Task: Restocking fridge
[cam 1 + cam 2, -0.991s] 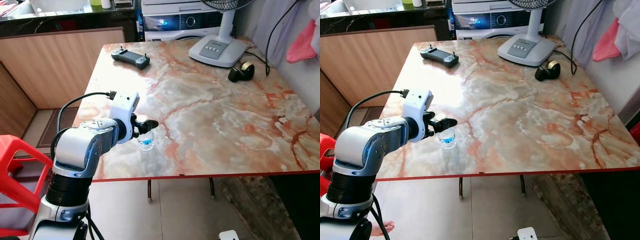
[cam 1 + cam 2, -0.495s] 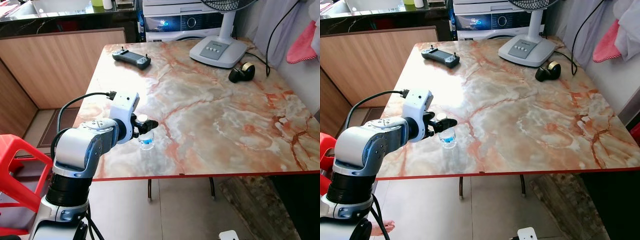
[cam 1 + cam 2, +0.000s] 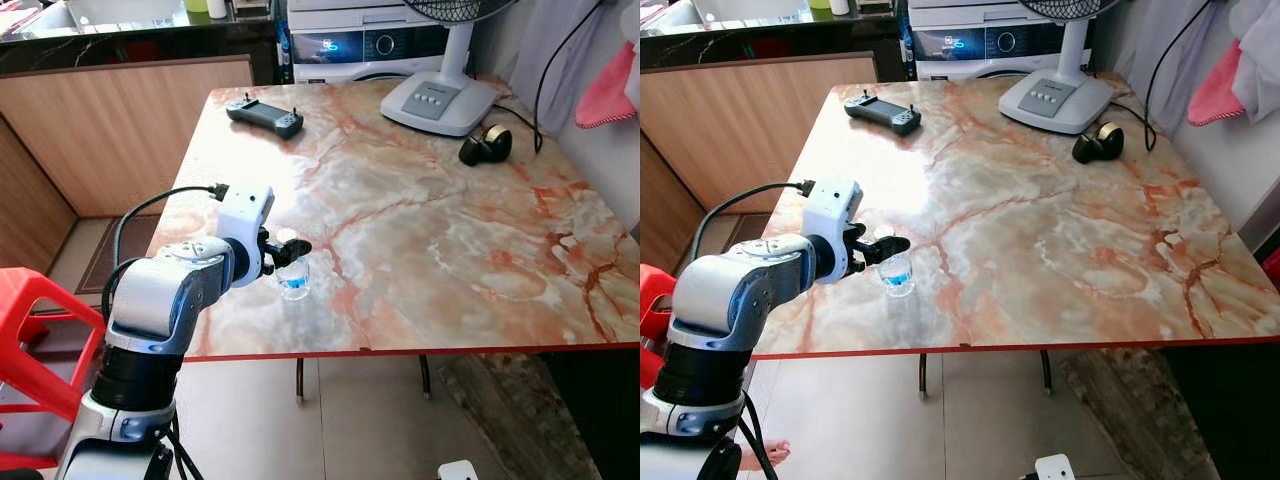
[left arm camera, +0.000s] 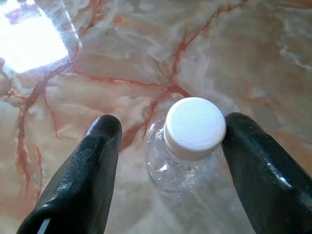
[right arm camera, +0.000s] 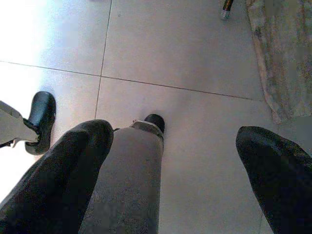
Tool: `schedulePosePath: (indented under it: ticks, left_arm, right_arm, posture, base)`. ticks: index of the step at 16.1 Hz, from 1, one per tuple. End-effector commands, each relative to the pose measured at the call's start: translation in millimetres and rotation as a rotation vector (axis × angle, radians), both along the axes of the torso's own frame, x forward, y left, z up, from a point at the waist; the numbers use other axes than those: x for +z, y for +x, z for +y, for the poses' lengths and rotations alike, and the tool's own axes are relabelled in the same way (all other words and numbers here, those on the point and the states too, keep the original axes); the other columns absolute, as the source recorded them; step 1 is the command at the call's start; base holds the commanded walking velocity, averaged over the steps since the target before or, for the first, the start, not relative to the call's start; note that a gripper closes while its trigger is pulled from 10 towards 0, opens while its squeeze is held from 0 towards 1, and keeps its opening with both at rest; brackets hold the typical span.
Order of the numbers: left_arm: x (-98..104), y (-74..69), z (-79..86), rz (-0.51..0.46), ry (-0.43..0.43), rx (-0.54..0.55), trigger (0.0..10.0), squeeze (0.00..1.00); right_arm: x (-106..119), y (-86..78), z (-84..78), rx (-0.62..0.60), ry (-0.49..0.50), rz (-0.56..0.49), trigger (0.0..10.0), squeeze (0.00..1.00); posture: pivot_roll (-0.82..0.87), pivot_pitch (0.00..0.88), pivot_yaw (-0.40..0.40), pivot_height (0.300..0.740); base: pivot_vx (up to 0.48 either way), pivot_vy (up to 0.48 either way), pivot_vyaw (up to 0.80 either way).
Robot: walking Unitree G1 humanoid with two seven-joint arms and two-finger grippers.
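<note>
Left hand (image 4: 165,146) spread astride small water bottle (image 4: 187,146) near bench (image 3: 450,250) edge, one finger touching white cap (image 4: 195,126); center, close below cap, lift straight.

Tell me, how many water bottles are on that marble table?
1: a small water bottle near the table's front left edge, between the left gripper's open fingers.

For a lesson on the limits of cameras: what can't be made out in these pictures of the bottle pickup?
- Bottle: its neck is hidden by the left tool in the eye views; its label is too small to read.
- Whether both fingers touch the cap: one side shows a gap.
- Fan: its head is cut off by the top edge.
- Right tool: open over the floor, its arm out of frame.
</note>
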State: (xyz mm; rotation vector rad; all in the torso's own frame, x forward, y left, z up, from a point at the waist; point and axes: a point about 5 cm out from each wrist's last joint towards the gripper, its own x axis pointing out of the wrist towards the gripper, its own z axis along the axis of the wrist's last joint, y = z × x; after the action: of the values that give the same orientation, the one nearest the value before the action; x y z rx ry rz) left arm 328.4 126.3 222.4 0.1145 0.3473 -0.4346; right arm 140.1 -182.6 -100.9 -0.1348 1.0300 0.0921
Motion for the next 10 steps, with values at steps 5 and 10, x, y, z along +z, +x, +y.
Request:
schedulePosePath:
  ticks: [5,10]
  left_arm:
    - [-1.9,5.7,-2.8,-0.020,-0.012,0.009,10.0,0.00]
    - [-1.2,8.0,-3.2,-0.036,-0.031,0.016,3.5,0.00]
  right_arm:
    - [-2.1,-5.5,0.7,0.008,-0.001,0.020,10.0,0.00]
    - [-2.0,-5.1,0.9,0.007,-0.002,0.020,10.0,0.00]
  posture:
    - [0.00,0.063,0.052,0.740]
    - [-0.01,0.064,0.053,0.740]
  base:
    - [0.000,0.000,0.00]
    - [0.000,0.000,0.00]
